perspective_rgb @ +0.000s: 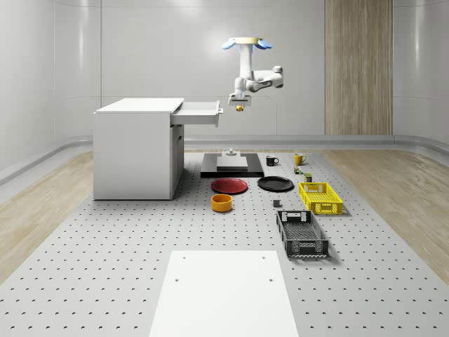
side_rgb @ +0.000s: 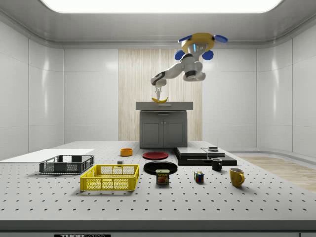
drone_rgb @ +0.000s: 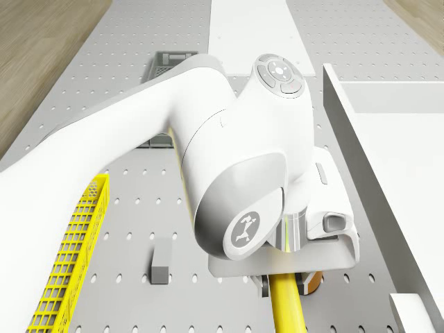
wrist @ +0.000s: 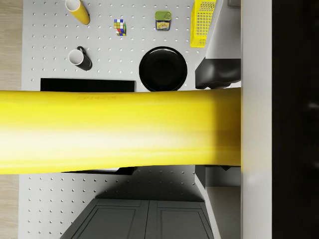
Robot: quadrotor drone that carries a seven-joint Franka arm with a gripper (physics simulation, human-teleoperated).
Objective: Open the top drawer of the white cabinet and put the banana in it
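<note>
above the perforated table (perspective_rgb: 105, 281), in the whole-scene view, the drone (perspective_rgb: 247, 44) hovers in the air to the right of the white cabinet (perspective_rgb: 135, 151), its arm (perspective_rgb: 261, 79) bent down and toward the cabinet. the top drawer (perspective_rgb: 198, 112) is pulled out toward the view's right, and the gripper (perspective_rgb: 240, 105) hangs just beyond the drawer's front, its fingers pinching the banana (perspective_rgb: 240, 108), which shows as a small yellow shape beside the drawer front. on the table below lie a red plate (perspective_rgb: 230, 185), a black plate (perspective_rgb: 275, 183), an orange bowl (perspective_rgb: 222, 202), a yellow basket (perspective_rgb: 320, 197) and a dark basket (perspective_rgb: 302, 234). in the side view, the drone (side_rgb: 199, 45) hovers high near the ceiling to the right of the cabinet (side_rgb: 163, 126), and the arm reaches down and left so the gripper (side_rgb: 158, 96) holds the banana (side_rgb: 160, 99) just above the drawer (side_rgb: 164, 105). in the drone view, the arm (drone_rgb: 229, 166) runs across the middle, the banana (drone_rgb: 288, 305) sticks out below the gripper (drone_rgb: 284, 283), and the drawer (drone_rgb: 388, 173) lies alongside. in the wrist view, the banana (wrist: 119, 132) runs as a broad yellow band across the table, with the black plate (wrist: 163, 68), a black mug (wrist: 80, 58) and a puzzle cube (wrist: 119, 27) beyond it and the drawer (wrist: 256, 99) edge beside it.
</note>
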